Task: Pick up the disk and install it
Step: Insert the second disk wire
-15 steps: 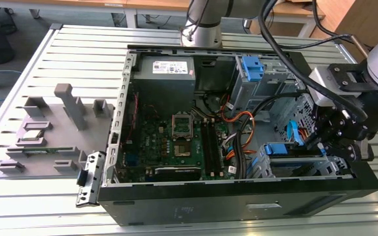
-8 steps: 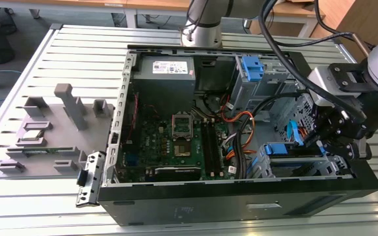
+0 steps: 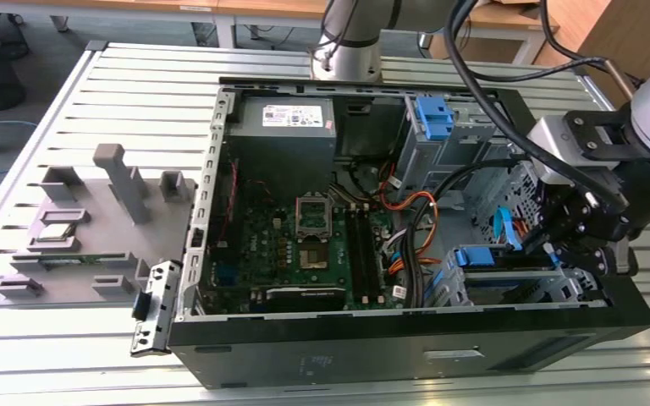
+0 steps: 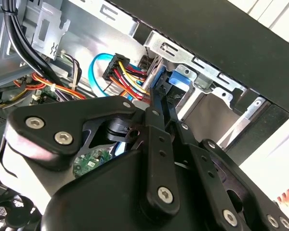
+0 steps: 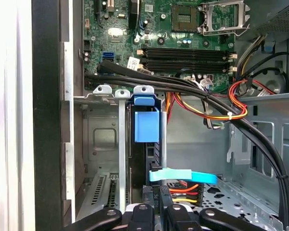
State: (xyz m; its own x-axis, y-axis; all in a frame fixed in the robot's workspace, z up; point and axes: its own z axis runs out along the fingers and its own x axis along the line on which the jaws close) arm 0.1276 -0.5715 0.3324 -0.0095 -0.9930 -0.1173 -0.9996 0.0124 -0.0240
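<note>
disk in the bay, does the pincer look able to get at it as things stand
Probably yes: the pincer sits right at the drive bay, and in the first wrist view the disk stands straight ahead, with black cables crossing beyond it.

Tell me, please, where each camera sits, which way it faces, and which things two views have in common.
Exterior view: off the arm, above, looking down into the open computer case; the arm and its hand show at the exterior view's right.
First wrist view: on the arm, facing the drive cage and motherboard; linkage at the edge.
Second wrist view: behind the hand, facing the cage.
Both wrist views share the blue bracket.
</note>
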